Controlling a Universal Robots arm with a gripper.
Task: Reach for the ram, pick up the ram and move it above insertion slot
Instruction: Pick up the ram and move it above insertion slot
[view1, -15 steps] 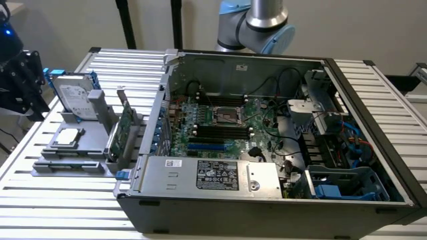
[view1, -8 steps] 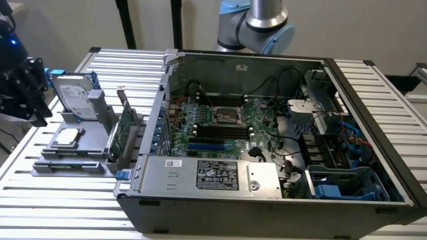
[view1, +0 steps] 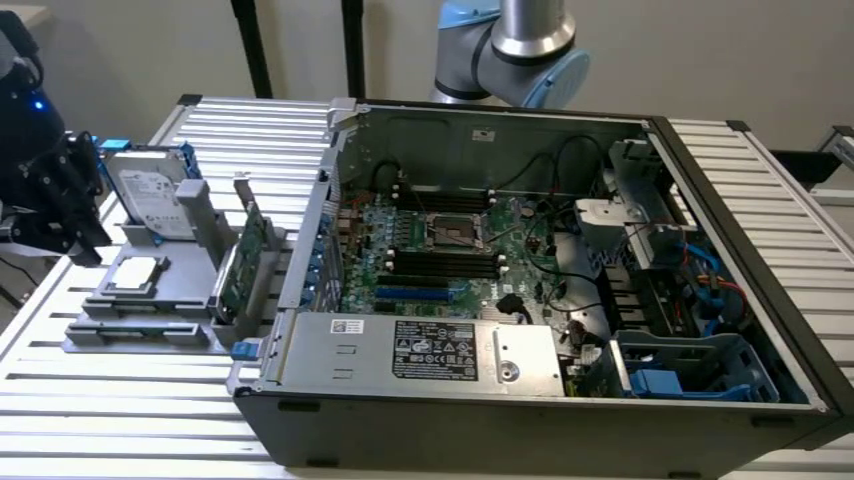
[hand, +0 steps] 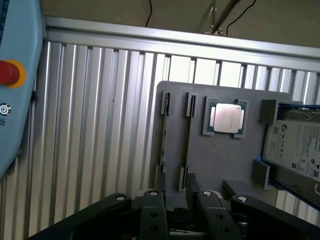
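Ribbed aluminium table, with the grey fixture on it as reference. The ram stands on edge in the fixture, in a slotted holder. It is just beside the broader green card with the metal bracket, and it isn't gripped. The black memory slots are on the board inside the case, well apart from the fixture.

Also on the fixture: the CPU flat mid-plate and the hard drive propped at the far end.

Arm: one grey-and-blue joint sits behind the case's back wall, well away from the fixture.

The wrist view looks down on the fixture plate. The gripper hangs over the plate's edge with its fingers spread apart and nothing between them. It is roughly in line with the two slotted holders. Can't tell its height above the fixture.

A blue pendant with a red button lies off to the fixture's side.
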